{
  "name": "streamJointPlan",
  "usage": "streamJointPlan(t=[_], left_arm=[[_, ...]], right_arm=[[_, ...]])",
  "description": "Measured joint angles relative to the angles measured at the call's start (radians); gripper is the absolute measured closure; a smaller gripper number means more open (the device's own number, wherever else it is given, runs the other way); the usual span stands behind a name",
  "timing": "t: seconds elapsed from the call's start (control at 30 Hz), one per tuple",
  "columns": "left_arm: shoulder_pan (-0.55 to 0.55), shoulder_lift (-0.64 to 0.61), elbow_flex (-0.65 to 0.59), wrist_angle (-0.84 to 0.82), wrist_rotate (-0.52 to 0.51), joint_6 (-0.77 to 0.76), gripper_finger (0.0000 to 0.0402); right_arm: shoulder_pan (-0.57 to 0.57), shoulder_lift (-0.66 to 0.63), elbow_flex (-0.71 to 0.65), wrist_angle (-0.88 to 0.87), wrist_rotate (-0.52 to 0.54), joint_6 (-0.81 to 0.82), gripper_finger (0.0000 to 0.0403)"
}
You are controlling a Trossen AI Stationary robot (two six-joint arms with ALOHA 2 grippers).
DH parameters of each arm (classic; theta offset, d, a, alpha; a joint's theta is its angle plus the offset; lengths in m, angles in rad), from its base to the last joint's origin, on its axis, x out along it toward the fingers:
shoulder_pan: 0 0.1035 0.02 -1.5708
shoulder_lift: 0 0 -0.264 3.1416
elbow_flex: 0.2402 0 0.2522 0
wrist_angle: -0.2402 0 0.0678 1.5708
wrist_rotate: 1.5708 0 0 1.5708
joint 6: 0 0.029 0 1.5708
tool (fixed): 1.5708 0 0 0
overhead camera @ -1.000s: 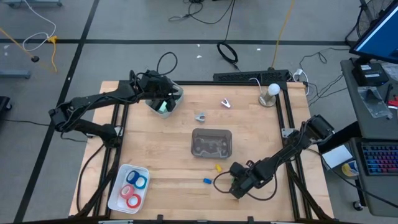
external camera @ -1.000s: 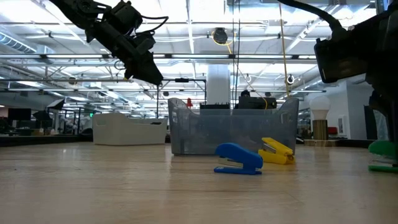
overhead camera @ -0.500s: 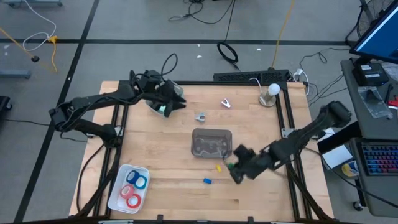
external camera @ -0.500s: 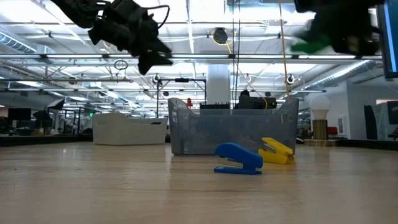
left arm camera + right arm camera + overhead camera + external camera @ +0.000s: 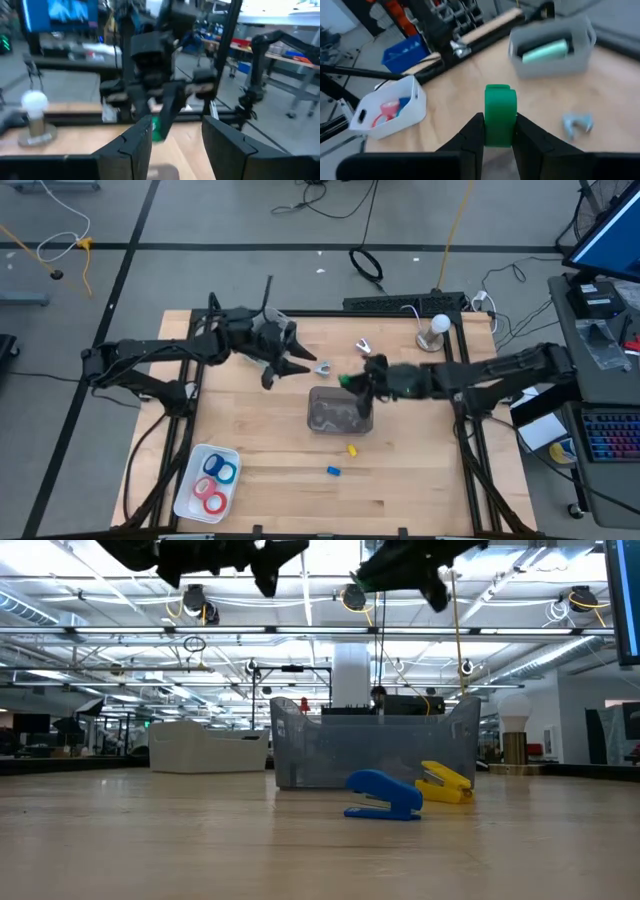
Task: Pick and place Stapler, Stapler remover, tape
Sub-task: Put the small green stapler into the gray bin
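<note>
- The right gripper [image 5: 499, 131] is gripping a green stapler [image 5: 500, 116], its two fingers pressing on the stapler's flanks. In the high view it is hanging at frame centre, just above the upper right corner of the clear bin [image 5: 340, 410], with the green stapler [image 5: 347, 382] poking out toward the left.
- The left gripper [image 5: 175, 142] is hovering with its fingers apart and nothing between them, left of centre in the high view, near the grey basket [image 5: 262, 345] holding a mint-green item.
- A blue stapler [image 5: 383, 796] and a yellow stapler [image 5: 444, 783] are lying on the table in front of the bin, lower centre of the low view, close together.
- A small grey stapler remover [image 5: 322, 367] is resting on the wood just above the bin; another metallic one [image 5: 362, 346] is sitting farther up.
- The tape rolls [image 5: 213, 483], red and blue, are sitting in the white tray [image 5: 190, 495] at the lower left.
- Judging by looks, the staplers are rigid, light plastic with smooth sides that may slip; pinching across the body mid-length seems safest. The remover is small and awkward, best taken across its wings. The tape rings are light and could be pinched through the hollow centre and over the wall.
- No brand, label or writing is readable anywhere.
</note>
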Motion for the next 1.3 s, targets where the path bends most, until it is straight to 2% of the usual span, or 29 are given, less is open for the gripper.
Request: streamJointPlan(t=[0.3, 0.5, 0.77, 1.0, 1.1, 1.3], left_arm=[[-0.052, 0.001, 0.0, 0.033, -0.29, -0.017, 0.0231], [-0.051, 0.001, 0.0, 0.033, -0.401, -0.086, 0.0212], [-0.052, 0.001, 0.0, 0.049, -0.443, -0.117, 0.0174], [-0.053, 0.025, 0.0, 0.116, -0.456, -0.182, 0.0169], [-0.058, 0.046, 0.0, 0.187, -0.441, -0.213, 0.0169], [-0.076, 0.053, 0.0, 0.181, -0.44, -0.221, 0.0169]], right_arm=[[-0.163, 0.0, 0.0, 0.188, -0.204, -0.213, 0.0336], [-0.192, 0.0, 0.0, 0.265, -0.207, -0.301, 0.0336], [-0.206, 0.001, 0.001, 0.388, -0.208, -0.367, 0.0335], [-0.22, 0.051, 0.002, 0.491, -0.284, -0.37, 0.0336], [-0.222, 0.075, 0.002, 0.517, -0.285, -0.353, 0.0335], [-0.226, 0.082, 0.002, 0.531, -0.288, -0.35, 0.0336]])
